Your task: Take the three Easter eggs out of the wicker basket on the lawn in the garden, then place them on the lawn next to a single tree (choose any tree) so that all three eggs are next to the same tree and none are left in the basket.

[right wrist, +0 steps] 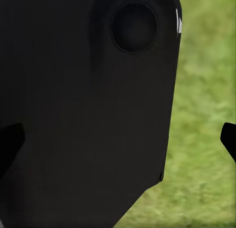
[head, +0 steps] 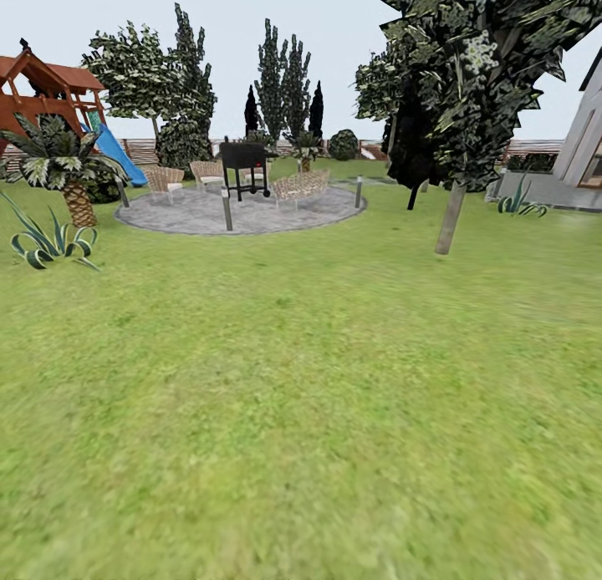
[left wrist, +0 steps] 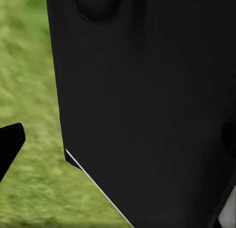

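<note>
Black casing crowds both wrist views, with blurred grass beside it; dark fingertip corners sit at opposite frame edges in the right wrist view, so the right gripper (right wrist: 118, 139) appears apart and empty; the left gripper's state cannot be told. Judged step: travelling in search; eggs and basket are not sighted. Mottled green lawn (head: 301, 413) fills the lower frame; a tree (head: 449, 221) with pale trunk and dark foliage stands at right; next move calls for locating the basket.

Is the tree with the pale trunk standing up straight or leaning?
Leaning a little. In the head view the tree's pale trunk slants from its foot on the lawn up toward the right, into its dark foliage.
</note>
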